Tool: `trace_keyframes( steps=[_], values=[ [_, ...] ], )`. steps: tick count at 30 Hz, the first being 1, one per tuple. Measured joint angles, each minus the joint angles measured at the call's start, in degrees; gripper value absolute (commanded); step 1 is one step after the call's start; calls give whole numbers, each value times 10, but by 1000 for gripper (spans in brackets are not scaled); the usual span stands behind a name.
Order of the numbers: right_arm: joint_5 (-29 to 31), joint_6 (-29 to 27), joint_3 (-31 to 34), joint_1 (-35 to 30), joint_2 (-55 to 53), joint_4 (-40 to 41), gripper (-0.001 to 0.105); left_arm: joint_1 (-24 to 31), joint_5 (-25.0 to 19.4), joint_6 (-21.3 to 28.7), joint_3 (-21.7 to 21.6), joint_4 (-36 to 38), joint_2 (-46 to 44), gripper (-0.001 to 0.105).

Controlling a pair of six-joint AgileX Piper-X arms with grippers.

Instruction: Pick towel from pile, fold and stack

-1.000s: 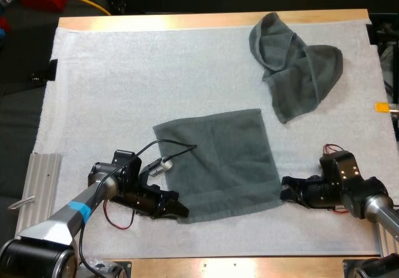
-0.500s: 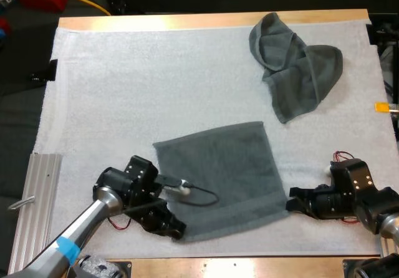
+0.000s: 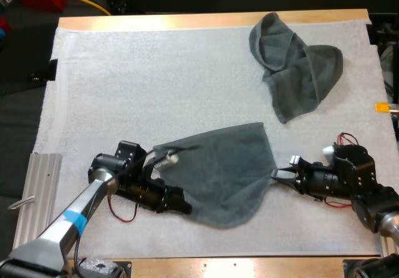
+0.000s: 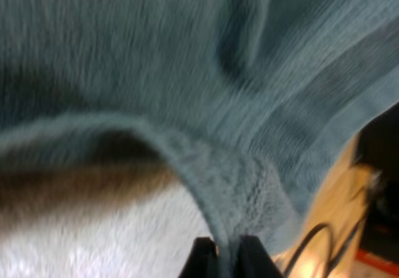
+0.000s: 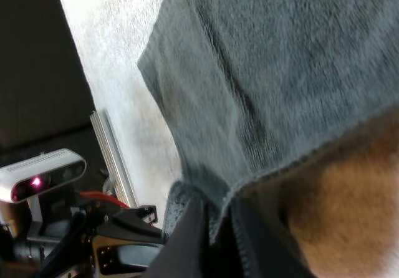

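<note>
Left gripper [image 3: 182, 206]: clamped on the near-left corner of the spread towel [image 3: 227, 166]. In the left wrist view its fingers [image 4: 204, 260] press a thin fold of the hem from both sides.

Right gripper [image 3: 278, 175]: pinching the same towel at its right corner. It faces the left gripper across the cloth. In the right wrist view the dark fingers [image 5: 187, 244] close on a doubled edge of the fabric.

Spread towel: strung between the two grippers. Its near hem sags in a rounded curve from one pinch to the other. Its far edge lies ahead of both grippers, flat on the white mat [image 3: 143, 72]. Just past the left fingers the hem arches up with shadow beneath it, clear of the mat there.

Crumpled towel [image 3: 296, 63]: bunched in folds, well ahead of the right gripper toward the far side. It is only a small gap from the spread towel but well apart from both grippers.

White mat: under both grippers, pale and nubbly beside the left fingers.

Wooden table [image 3: 212, 20]: a bare strip beyond the mat, far from both grippers. Another strip lies just behind them at the near edge.

Metal rail [image 3: 38, 187]: ribbed, outboard of the left arm, at the mat's left border.
</note>
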Motion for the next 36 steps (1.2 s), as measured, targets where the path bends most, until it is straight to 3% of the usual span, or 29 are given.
trace_keyframes(
  steps=[7,18,25,29,30,36],
  values=[
    [1,65,-6,0,107,-152,1,55,6,-66,-19,-56,26,0],
    [63,71,-74,0,203,-190,1,113,6,-156,-19,-160,26,0],
    [110,72,-106,0,251,-192,1,114,-89,-167,-19,-185,26,0],
    [130,80,-107,0,264,-193,1,114,-110,-169,-19,-204,26,0],
    [138,80,-107,0,269,-200,1,114,-130,-170,-19,-207,26,7],
    [151,89,-107,0,269,-212,3,114,-153,-170,-19,-208,26,46]
  ],
)
